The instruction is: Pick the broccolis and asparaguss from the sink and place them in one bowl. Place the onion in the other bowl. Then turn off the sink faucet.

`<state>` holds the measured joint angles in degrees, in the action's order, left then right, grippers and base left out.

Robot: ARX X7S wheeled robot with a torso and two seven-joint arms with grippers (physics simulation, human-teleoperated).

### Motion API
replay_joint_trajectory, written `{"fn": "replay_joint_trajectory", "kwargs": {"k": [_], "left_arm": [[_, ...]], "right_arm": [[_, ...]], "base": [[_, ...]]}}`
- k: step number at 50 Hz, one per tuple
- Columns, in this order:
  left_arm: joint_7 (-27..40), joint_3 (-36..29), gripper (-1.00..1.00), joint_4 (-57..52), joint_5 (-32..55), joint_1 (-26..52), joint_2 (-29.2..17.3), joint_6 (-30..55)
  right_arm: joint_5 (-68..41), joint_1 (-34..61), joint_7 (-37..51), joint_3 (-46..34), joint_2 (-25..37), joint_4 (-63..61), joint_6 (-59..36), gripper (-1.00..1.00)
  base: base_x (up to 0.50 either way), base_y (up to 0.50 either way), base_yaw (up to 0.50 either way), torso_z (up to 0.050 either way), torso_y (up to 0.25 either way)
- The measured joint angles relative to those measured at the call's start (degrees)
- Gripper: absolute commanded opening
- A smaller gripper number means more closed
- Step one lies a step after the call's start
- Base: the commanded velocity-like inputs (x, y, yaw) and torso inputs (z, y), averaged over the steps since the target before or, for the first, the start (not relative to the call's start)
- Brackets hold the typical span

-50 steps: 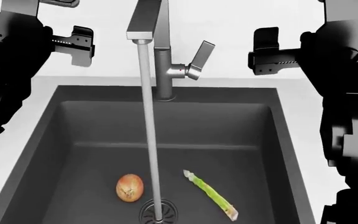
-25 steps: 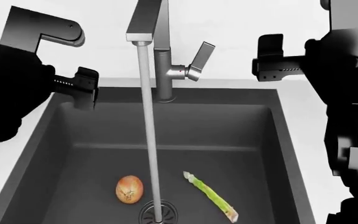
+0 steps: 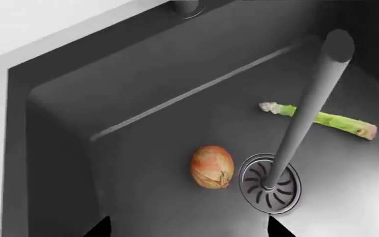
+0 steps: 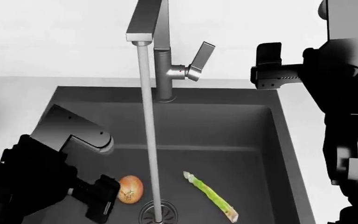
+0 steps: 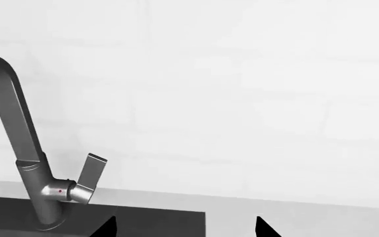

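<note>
Water runs from the sink faucet (image 4: 166, 60) into the sink (image 4: 241, 126). Left of the drain (image 4: 160, 212), the left end effector (image 4: 104, 198) hangs open beside the onion (image 4: 130, 188). Right of the drain lies the asparagus (image 4: 211, 195). The right end effector (image 4: 267, 65) waits open, high up. A bump could roll the onion away.

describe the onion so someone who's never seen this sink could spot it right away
Start with the dark grey sink and follow the water stream down from the faucet to the round slotted drain on the basin floor. The onion lies beside that drain, opposite the asparagus, with the left gripper next to it. It is the only round, tan-orange thing there; the asparagus is long, thin and green.
</note>
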<state>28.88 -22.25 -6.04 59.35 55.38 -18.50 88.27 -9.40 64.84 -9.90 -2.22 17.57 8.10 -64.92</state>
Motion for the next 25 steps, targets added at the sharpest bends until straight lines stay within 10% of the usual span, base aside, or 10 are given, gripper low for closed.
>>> {"fn": "replay_joint_trajectory", "kwargs": {"k": [25], "left_arm": [[7.5, -6.2, 1.0, 5.9, 13.5, -7.7, -0.4, -1.8]], "right_arm": [[-2.1, -2.1, 0.0, 3.5, -0.2, -1.9, -0.4, 1.0]], "base": [[0.0, 0.0, 0.0, 0.0, 0.0]]}}
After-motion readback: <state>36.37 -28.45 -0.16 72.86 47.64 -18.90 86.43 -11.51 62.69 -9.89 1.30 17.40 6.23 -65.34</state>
